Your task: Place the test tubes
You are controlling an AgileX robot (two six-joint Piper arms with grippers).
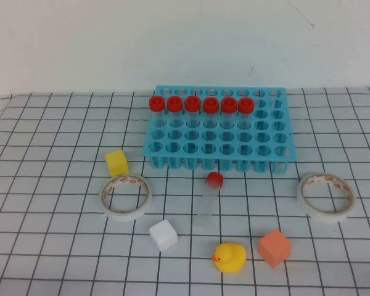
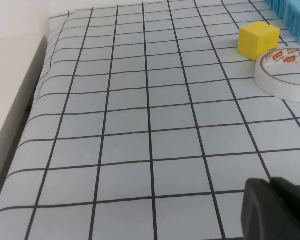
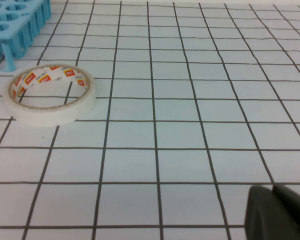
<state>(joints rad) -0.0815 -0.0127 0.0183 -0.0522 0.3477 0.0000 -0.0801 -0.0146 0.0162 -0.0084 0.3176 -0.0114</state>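
A blue test tube rack (image 1: pixel 217 131) stands at the back of the table with several red-capped tubes (image 1: pixel 201 105) upright in its second row from the back. One clear tube with a red cap (image 1: pixel 210 196) lies flat on the grid cloth just in front of the rack. Neither arm shows in the high view. My left gripper (image 2: pixel 270 184) is shut over bare cloth at the table's left side, holding nothing. Likewise my right gripper (image 3: pixel 273 190) is shut over bare cloth on the right, empty.
A yellow cube (image 1: pixel 117 163) and a tape roll (image 1: pixel 126 197) lie left of the loose tube; a second tape roll (image 1: pixel 325 196) lies at the right. Nearer the front sit a white cube (image 1: pixel 163 235), a yellow duck (image 1: pixel 229 257) and an orange cube (image 1: pixel 274 248).
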